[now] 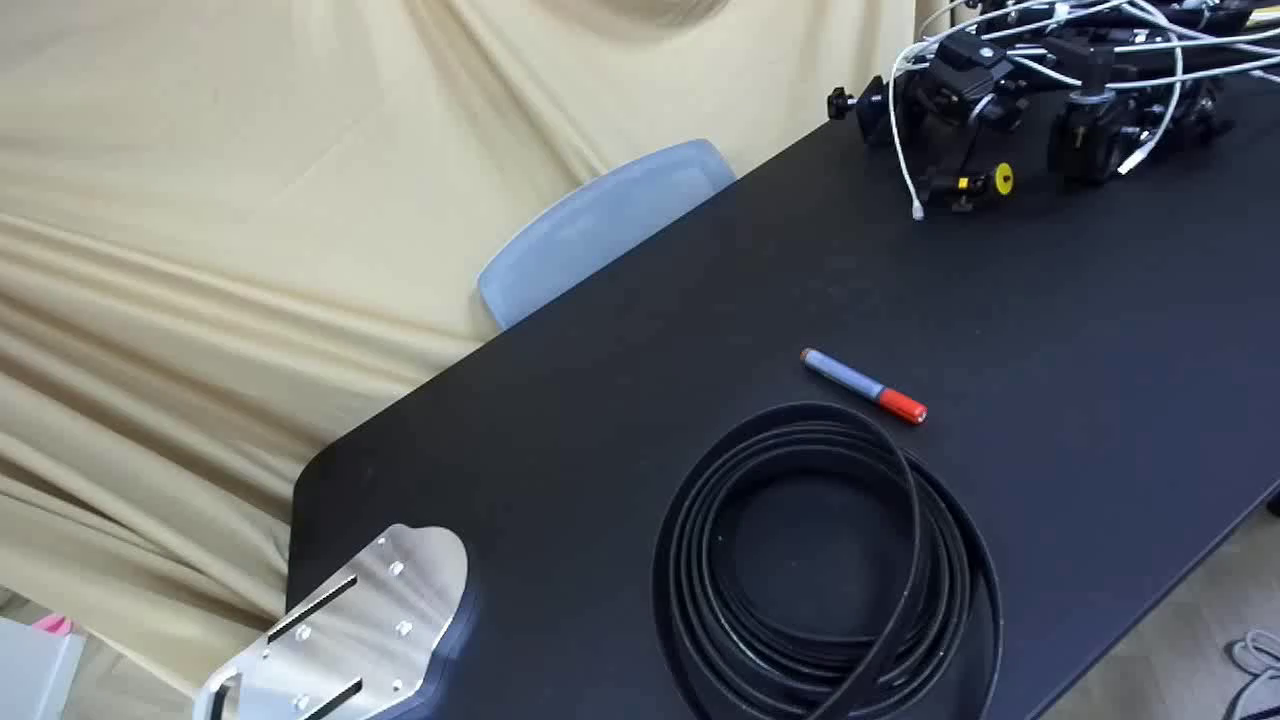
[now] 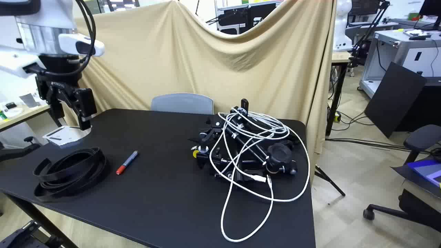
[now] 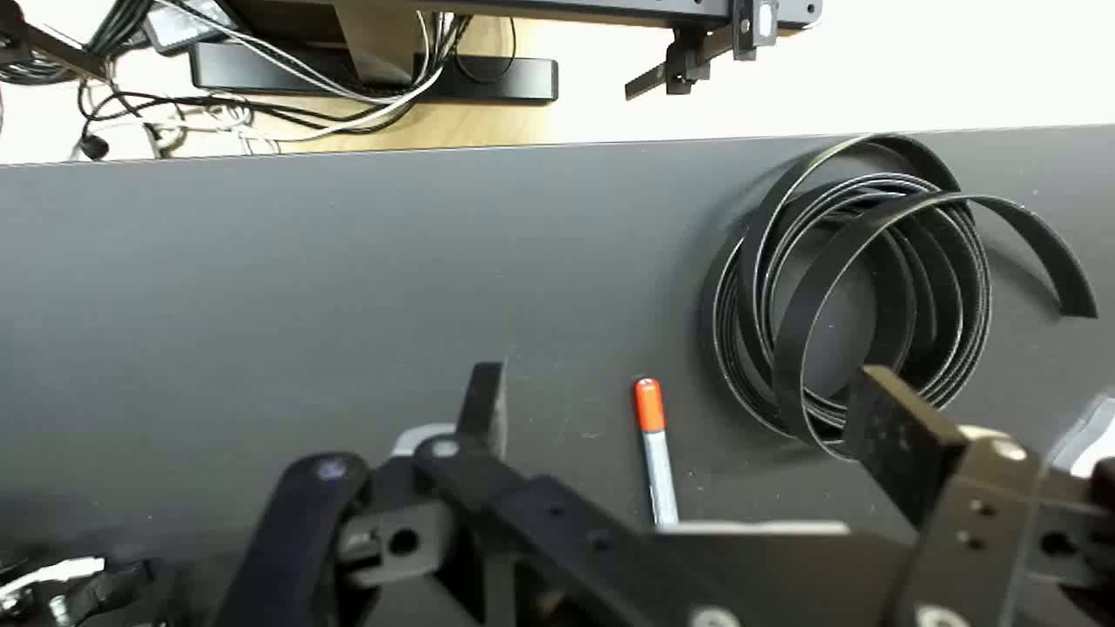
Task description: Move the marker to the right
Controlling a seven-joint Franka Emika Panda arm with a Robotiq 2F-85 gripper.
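Black tabletop point(image 1: 590, 450) bears the marker point(image 1: 862, 384) (red-capped), outside the coil point(image 2: 70, 172).

In the wrist view, the gripper point(image 3: 694, 422) hides the tail of the marker point(image 3: 657, 453) from us, and the dark things point(image 3: 126, 592) in the corner are too blurry to name. In an exterior view, the bottom edge cuts off the black coil point(image 1: 690, 560) and the metal plate point(image 1: 345, 630), and the table point(image 1: 600, 400) hides the rest of the chair point(image 1: 610, 230) from us.
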